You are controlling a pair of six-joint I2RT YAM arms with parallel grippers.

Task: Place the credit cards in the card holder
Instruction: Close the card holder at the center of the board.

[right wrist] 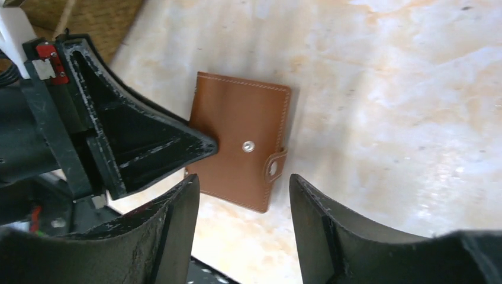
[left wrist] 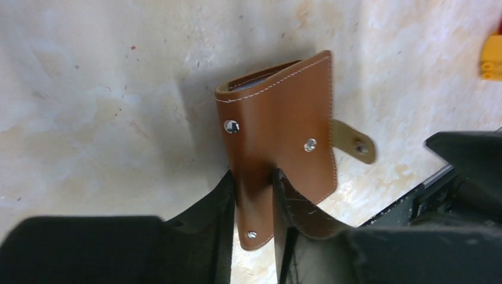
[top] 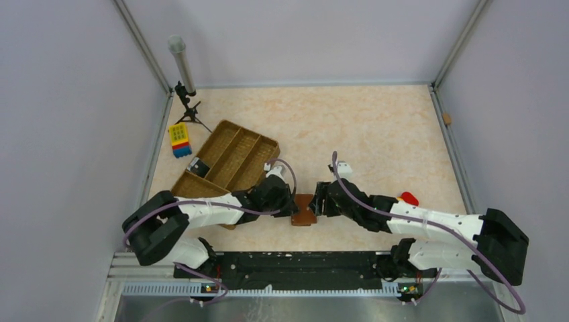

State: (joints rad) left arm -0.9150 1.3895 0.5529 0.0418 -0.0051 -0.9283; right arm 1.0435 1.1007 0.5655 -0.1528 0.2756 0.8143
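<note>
Where the card holder lies on the marbled table, between the two arms and close to the near edge, the left gripper is clamped on its left side. Its length runs away from the near edge. The right gripper faces it from the opposite side, jaws spread and holding nothing. The compartmented tray stands behind the left arm. No loose credit card can be made out.
</note>
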